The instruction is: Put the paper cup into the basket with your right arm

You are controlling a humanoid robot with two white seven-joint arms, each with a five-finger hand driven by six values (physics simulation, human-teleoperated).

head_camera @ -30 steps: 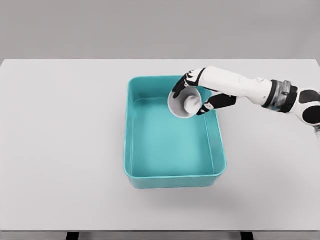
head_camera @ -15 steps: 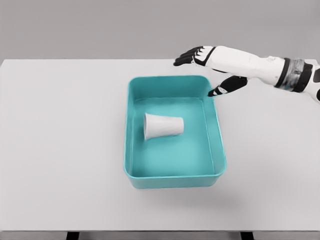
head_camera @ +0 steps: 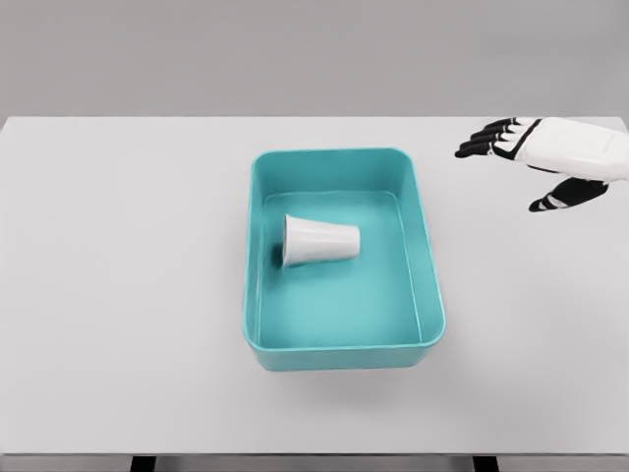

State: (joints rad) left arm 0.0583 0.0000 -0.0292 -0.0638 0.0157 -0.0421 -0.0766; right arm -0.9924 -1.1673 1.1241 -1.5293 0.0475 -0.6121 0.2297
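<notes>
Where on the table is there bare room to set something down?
Bare table lies left of the basket, in front of it, and behind it. Right of it, the open right hand hovers. Inside, the paper cup lies sideways.

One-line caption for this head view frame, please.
Paper cup lies on its side inside the teal basket; open right hand hovers off to the right.

place: simulated test bench | plain white table [head_camera: 118, 295] | blank grey backdrop [head_camera: 197, 49]
</notes>
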